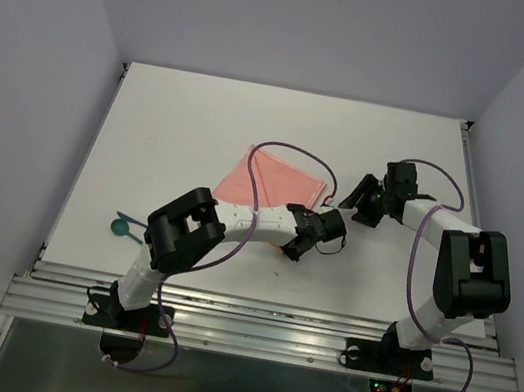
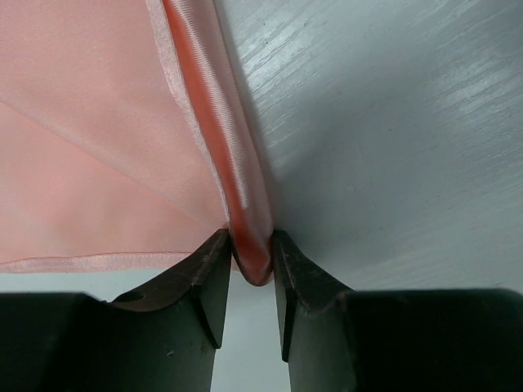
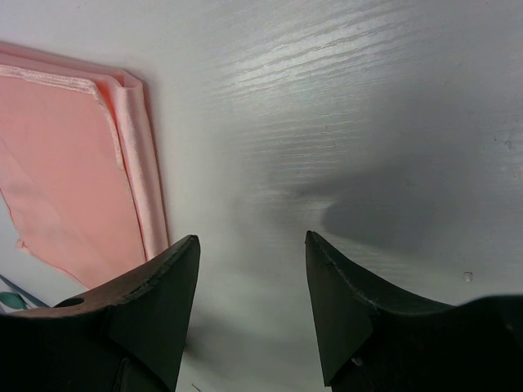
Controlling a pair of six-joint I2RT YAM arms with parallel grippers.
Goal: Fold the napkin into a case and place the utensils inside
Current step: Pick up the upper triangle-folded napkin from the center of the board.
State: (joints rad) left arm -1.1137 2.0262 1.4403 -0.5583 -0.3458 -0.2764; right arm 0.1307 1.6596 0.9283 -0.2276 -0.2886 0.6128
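From above, the napkin lies mid-worktop, salmon-pink, its shape no longer a plain square. My left hand is at the napkin's near corner and my right hand hangs just beside its right corner. The teal utensils sit well apart on the left side of the worktop, untouched.

On to my left wrist. My two fingers stand part open on either side of a glossy rolled fold at the napkin's corner, so I call that hand not yet closed on the cloth. The layers fan away to the left, with one crease running across them, and there is bare worktop to the right.

Over to my right wrist. That hand is spread wide with nothing in it, only grey worktop between the fingers. The napkin is off to the left, its stacked hems showing at least two layers, and a sliver of teal shows in the bottom-left corner.

As for progress, I judge the folding started but unfinished. The cloth is doubled, yet it is no narrow pouch. More folds are left to make, and then every utensil has to be fetched across and slid inside.
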